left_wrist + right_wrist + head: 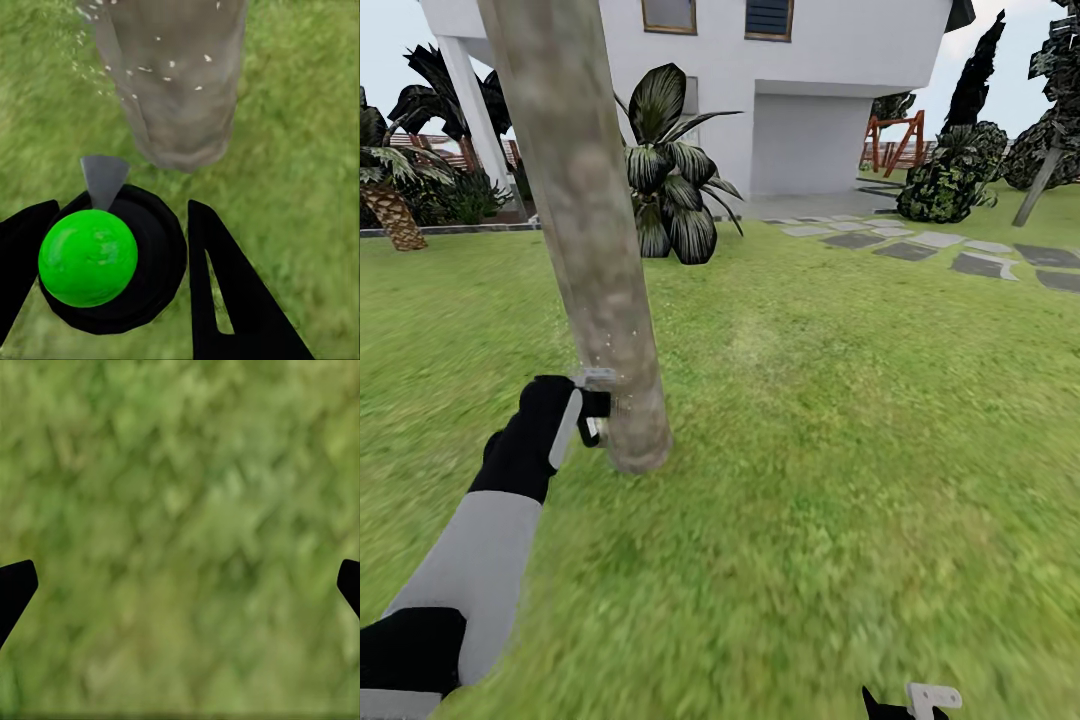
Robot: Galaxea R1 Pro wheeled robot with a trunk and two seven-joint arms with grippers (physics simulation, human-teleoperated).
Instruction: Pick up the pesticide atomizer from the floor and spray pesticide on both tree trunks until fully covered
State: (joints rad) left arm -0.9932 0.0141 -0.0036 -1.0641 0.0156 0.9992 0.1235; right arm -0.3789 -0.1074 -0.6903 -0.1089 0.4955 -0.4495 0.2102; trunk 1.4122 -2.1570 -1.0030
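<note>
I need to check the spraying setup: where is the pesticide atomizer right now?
The pesticide atomizer is held in the left end effector, left of centre in the head view, close against the base of the near tree trunk, above the grass.

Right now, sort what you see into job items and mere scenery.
Job items: pesticide atomizer, held in the left gripper; tree trunk, flecked with spray; grass floor.

Scenery: white house; stepping stones; broad-leaved plant; short palm; right gripper, idle over grass.
</note>
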